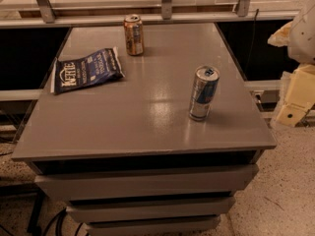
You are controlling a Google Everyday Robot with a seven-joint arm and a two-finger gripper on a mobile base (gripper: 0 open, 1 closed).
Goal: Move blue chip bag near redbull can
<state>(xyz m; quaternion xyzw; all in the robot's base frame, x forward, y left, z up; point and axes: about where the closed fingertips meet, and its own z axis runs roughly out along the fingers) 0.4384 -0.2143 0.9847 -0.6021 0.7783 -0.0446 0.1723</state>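
The blue chip bag [87, 70] lies flat near the left edge of the grey table top [147, 117], its white "Kettle" lettering facing up. The redbull can [203, 93], slim, silver and blue, stands upright on the right side of the table, well apart from the bag. My gripper [294, 102] shows as pale cream parts at the right edge of the camera view, beyond the table's right side and level with the redbull can. It holds nothing that I can see.
A shorter orange-brown can [133, 34] stands upright at the back of the table, right of the bag. A rail with metal posts [166, 6] runs behind the table. Drawers [147, 181] sit under the top. Speckled floor [285, 191] lies to the right.
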